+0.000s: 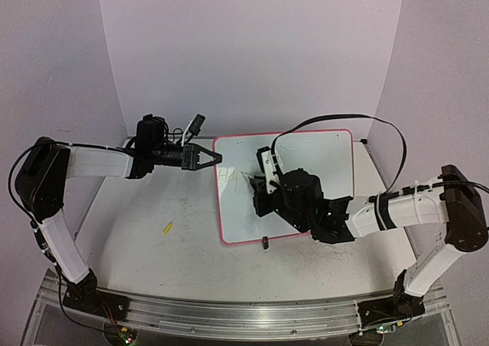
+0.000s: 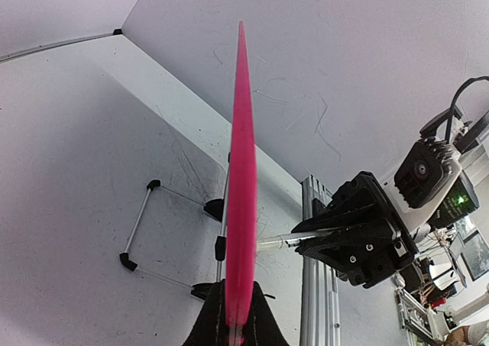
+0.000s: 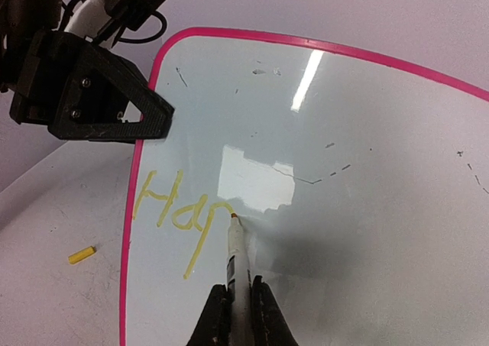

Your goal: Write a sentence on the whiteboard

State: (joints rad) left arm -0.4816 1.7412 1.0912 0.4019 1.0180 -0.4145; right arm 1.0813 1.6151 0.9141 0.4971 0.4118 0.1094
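Both pinched: left jaws the whiteboard [image 1: 325,156] rim, right jaws a marker [image 3: 238,263], its tip ahead at the sentence [image 3: 172,208].

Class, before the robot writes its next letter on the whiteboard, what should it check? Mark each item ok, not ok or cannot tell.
1. The left claw is shut on the whiteboard rim: ok.
2. The right claw is shut on the marker: ok.
3. The marker tip sits just right of "Hap", apparently on the board: ok.
4. There is bare board to the right for more letters: ok.
5. The yellow cap lies off the board: ok.
6. Ink left in the marker: cannot tell.
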